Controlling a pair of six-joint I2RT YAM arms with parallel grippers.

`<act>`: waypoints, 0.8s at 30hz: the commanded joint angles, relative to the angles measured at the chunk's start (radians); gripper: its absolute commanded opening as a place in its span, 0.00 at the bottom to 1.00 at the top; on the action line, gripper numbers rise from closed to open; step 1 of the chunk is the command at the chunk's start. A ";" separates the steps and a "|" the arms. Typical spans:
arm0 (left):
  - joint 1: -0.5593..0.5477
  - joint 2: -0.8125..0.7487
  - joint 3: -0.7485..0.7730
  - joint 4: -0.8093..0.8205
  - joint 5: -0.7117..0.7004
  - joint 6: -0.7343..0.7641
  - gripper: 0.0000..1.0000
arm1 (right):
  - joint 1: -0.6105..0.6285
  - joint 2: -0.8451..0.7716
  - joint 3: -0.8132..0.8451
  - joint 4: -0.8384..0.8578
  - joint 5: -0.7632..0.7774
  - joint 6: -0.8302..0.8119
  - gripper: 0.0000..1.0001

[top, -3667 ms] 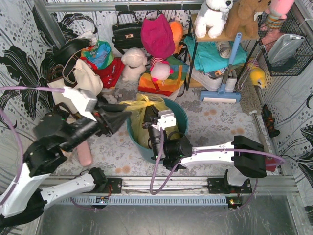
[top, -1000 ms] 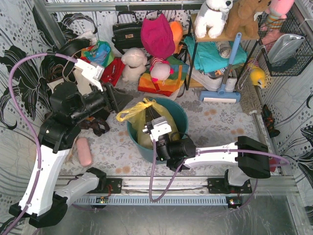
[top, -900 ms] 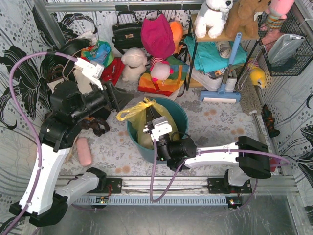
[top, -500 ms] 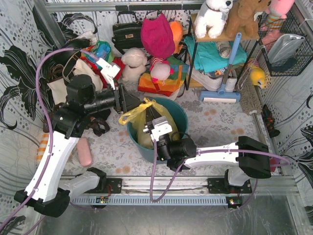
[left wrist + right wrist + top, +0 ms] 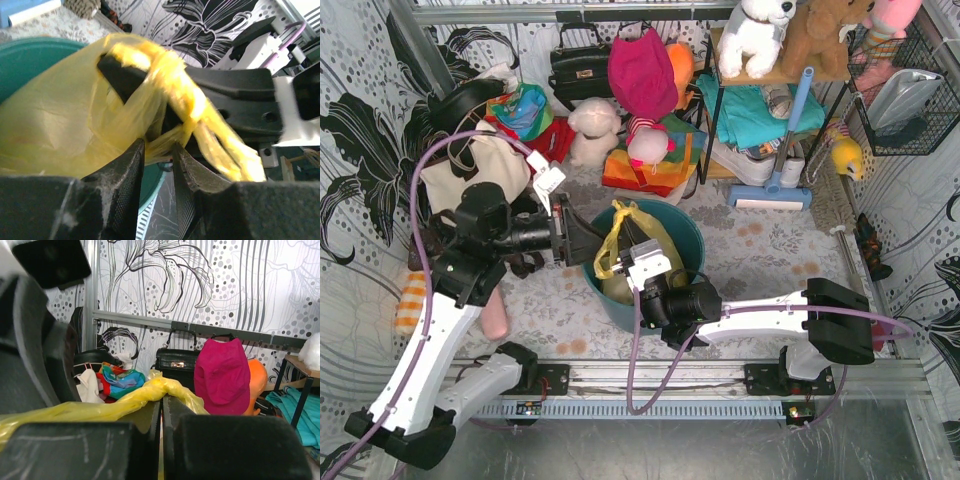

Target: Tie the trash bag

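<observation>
The yellow trash bag [image 5: 662,240] sits in the round teal bin [image 5: 692,238], its top twisted into a knot [image 5: 620,212] with a loose loop hanging at the bin's left rim. My left gripper [image 5: 594,250] reaches in from the left. In the left wrist view [image 5: 158,146] its narrow-set jaws are part open and empty, just short of the yellow bag [image 5: 150,65]. My right gripper [image 5: 633,230] points up inside the bin, shut, with the bag's twisted band [image 5: 165,385] lying over its tips [image 5: 162,401] and film caught between them. Its black fingers [image 5: 225,95] pass through the yellow loop.
A cream tote [image 5: 470,175], black handbag [image 5: 580,65], white plush [image 5: 592,130] and coloured cloths crowd the back. A shelf with toys [image 5: 770,70] and a blue mop [image 5: 782,150] stand back right. A pink object [image 5: 498,318] lies left of the bin.
My left arm swung from the far left in toward the bin, and its jaws are still part open near the yellow strand. The strand that stuck out leftward now hangs as a loop. The right gripper stayed put.
</observation>
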 commanded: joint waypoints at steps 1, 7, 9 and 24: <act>0.001 -0.028 -0.099 0.150 0.051 -0.095 0.36 | -0.005 -0.012 0.028 0.114 -0.030 -0.026 0.00; -0.005 -0.036 -0.168 0.164 0.021 -0.096 0.30 | -0.005 -0.030 0.010 0.115 -0.091 0.021 0.00; -0.005 -0.036 -0.186 0.166 0.003 -0.094 0.29 | -0.005 -0.046 -0.006 0.104 -0.119 0.053 0.00; -0.006 0.011 0.117 -0.164 -0.342 0.092 0.37 | -0.004 -0.093 -0.046 0.038 -0.145 0.143 0.00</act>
